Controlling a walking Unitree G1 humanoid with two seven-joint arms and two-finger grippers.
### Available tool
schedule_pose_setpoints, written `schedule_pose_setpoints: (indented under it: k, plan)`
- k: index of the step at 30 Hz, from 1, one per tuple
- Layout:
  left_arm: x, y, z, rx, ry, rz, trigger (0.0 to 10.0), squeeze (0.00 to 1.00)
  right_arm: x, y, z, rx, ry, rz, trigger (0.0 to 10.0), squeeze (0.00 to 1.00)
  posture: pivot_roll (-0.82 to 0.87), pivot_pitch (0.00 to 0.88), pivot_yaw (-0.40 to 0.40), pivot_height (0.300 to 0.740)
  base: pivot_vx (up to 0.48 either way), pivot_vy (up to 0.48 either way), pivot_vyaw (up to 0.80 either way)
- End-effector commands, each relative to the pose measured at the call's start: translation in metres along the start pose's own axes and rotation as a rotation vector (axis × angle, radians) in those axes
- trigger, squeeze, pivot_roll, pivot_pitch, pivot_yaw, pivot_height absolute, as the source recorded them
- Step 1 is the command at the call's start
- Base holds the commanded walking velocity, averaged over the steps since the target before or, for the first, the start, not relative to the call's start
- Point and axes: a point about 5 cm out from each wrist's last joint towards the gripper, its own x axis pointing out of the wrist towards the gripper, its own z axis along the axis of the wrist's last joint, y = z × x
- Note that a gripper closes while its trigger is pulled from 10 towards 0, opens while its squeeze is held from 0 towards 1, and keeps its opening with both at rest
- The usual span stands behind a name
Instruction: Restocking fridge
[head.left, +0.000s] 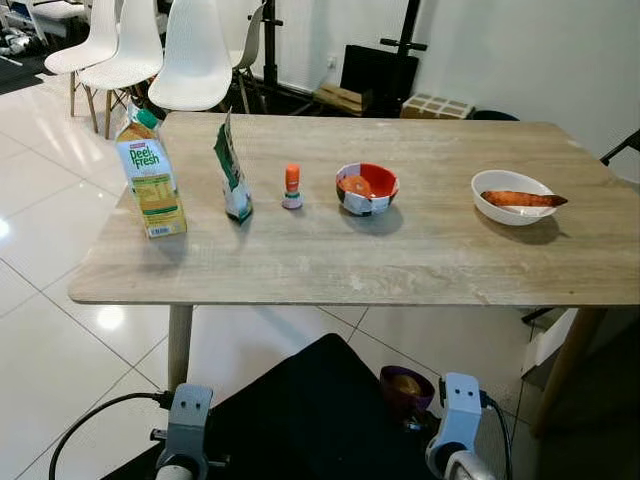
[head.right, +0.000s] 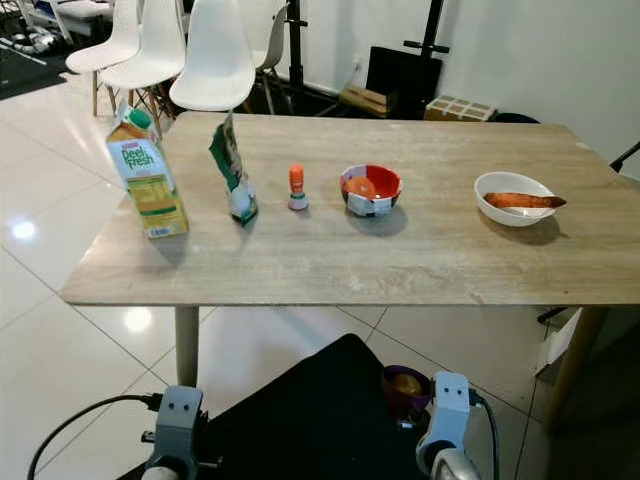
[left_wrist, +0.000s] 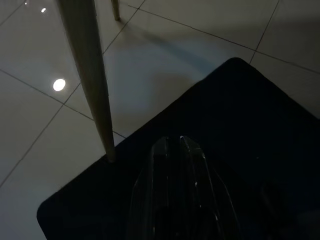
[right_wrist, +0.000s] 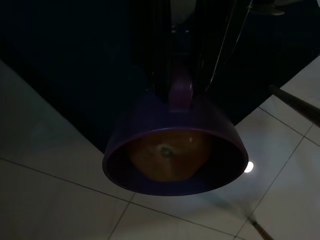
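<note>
I stand before a pale wooden table (head.left: 420, 255), and everything here I place against it. Below its near left corner, my left gripper (left_wrist: 172, 150) hangs low over a black mat (left_wrist: 250, 125), its two fingers pressed flat together with nothing between them, just beside the table leg (left_wrist: 87, 75). On the tabletop, nearest the left edge, a juice carton (head.left: 150, 180) stands upright; next along the same row is a green and white pouch (head.left: 232, 172), also upright, then a small orange-capped bottle (head.left: 292, 187), then a red and white bowl (head.left: 367, 187) with something orange in it near the middle of the table. Toward the right end sits a white bowl (head.left: 512, 196) with a sweet potato (head.left: 521, 199) lying across it. Below the near edge, right of centre, my right gripper (right_wrist: 175, 85) is clamped on the handle of a purple cup (right_wrist: 175, 160) carrying an orange fruit (right_wrist: 167, 155), held above the floor tiles (right_wrist: 50, 200).
</note>
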Motion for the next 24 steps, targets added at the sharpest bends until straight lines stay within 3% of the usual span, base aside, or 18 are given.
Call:
schedule_pose_setpoints:
  k: [1,6,12,21,24]
  plan:
    - [-0.004,0.002,-0.010,-0.034,0.052,0.032,10.0,0.00,0.002,0.001,0.003,0.021,-0.005,-0.024,10.0,0.00,-0.07,0.034,-0.021,0.740,0.000,0.000,0.00]
    - [-0.006,0.002,-0.016,-0.043,0.085,0.019,10.0,0.00,0.003,0.005,0.003,-0.028,-0.009,-0.006,10.0,0.00,-0.07,0.039,-0.027,0.740,0.000,0.000,0.00]
    - [-0.014,0.003,-0.035,-0.062,0.207,-0.003,10.0,0.00,0.003,0.007,-0.002,-0.106,0.033,-0.019,10.0,0.00,-0.07,0.043,-0.038,0.740,0.000,0.000,0.00]
    - [-0.019,0.002,-0.044,-0.058,0.249,-0.010,10.0,0.00,-0.001,0.000,-0.009,-0.098,0.067,-0.040,10.0,0.00,-0.07,0.043,-0.037,0.740,0.000,0.000,0.00]
    - [-0.019,0.002,-0.044,-0.060,0.249,-0.010,10.0,0.00,-0.003,-0.003,-0.010,-0.091,0.063,-0.054,10.0,0.00,-0.07,0.043,-0.035,0.740,0.000,0.000,-0.56]
